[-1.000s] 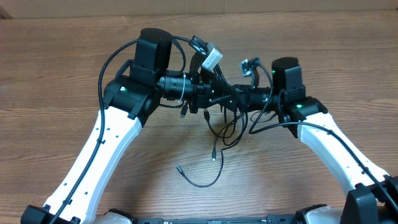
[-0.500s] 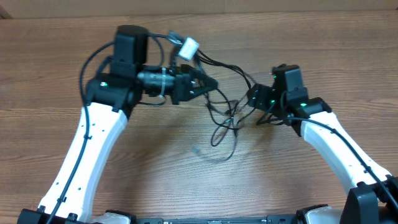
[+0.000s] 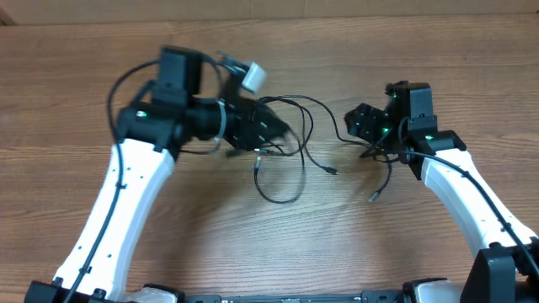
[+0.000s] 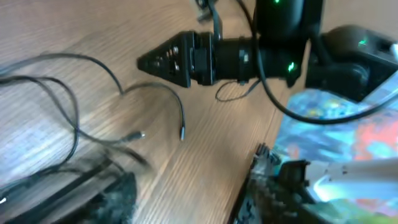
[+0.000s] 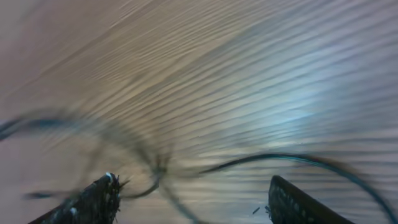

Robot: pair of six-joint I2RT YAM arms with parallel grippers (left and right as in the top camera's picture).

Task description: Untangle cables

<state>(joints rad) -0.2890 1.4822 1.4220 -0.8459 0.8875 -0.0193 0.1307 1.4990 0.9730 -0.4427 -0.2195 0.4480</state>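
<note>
Lying toward the middle of the table (image 3: 210, 244), the cables (image 3: 278, 200) sprawled in loose loops between the two arms. Farther back, the right gripper (image 3: 349, 124) had its jaws released and spread wide. The left gripper (image 3: 282, 133) was blurred among the strands, so I could not tell how its jaws stood.

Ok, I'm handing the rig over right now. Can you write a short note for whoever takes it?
Left gripper: blurred, so I cannot tell if it is open or shut; cords bunch at its fingers.
Right gripper: open, jaws wide; a blurred cord crosses the gap and does not look clamped.
Cables: mostly loose loops on the table between the arms. A single cord with a plug end lies beside the right arm, running back into the bundle.
Done: bundle partly spread out.
Left: separate the crossing loops near the left gripper.
</note>
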